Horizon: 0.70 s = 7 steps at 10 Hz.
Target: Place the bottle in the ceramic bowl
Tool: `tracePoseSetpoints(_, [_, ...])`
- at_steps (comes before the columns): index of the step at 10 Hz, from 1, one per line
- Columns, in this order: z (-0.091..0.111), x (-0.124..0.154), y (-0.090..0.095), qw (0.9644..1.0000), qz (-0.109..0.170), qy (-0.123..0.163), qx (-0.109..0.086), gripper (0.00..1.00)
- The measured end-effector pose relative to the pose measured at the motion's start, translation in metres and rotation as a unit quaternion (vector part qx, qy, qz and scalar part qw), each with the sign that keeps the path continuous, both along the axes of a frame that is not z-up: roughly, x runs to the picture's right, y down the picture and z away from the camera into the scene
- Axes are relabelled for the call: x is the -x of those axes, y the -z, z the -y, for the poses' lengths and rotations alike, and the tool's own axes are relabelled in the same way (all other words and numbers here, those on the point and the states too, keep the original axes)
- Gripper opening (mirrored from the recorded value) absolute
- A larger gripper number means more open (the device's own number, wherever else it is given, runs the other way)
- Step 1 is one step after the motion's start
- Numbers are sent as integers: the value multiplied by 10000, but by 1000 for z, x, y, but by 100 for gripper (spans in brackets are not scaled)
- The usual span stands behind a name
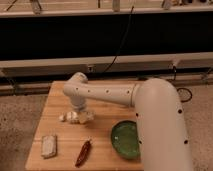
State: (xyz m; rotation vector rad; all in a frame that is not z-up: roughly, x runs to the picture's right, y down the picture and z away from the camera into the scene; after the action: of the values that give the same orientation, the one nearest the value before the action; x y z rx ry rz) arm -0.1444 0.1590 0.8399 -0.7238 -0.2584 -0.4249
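Observation:
The bottle (71,117), small and cream-white, lies on its side on the wooden table (55,100), left of centre. My gripper (82,115) hangs from the white arm's wrist (76,89) and is down at the bottle's right end, right against it. The ceramic bowl (125,139), round and glossy green, sits on the table's front right, partly behind my arm's thick link. It has nothing in it and lies about a bowl's width to the right of the bottle.
A flat whitish block (49,146) lies at the table's front left. A red chili pepper (83,152) lies at the front between the block and the bowl. My arm's large white link (160,125) covers the table's right side.

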Motion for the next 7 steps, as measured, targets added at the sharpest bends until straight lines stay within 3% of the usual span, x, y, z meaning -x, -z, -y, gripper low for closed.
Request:
tracePoseSetpoints(1, [6,-8,12,10000,31,-40,-11,12])
tracePoseSetpoints(3, [12,-21,24,9999,29,-97,-38,1])
tracePoseSetpoints(7, [29,-83,53,9993,-212,-285,-136,0])
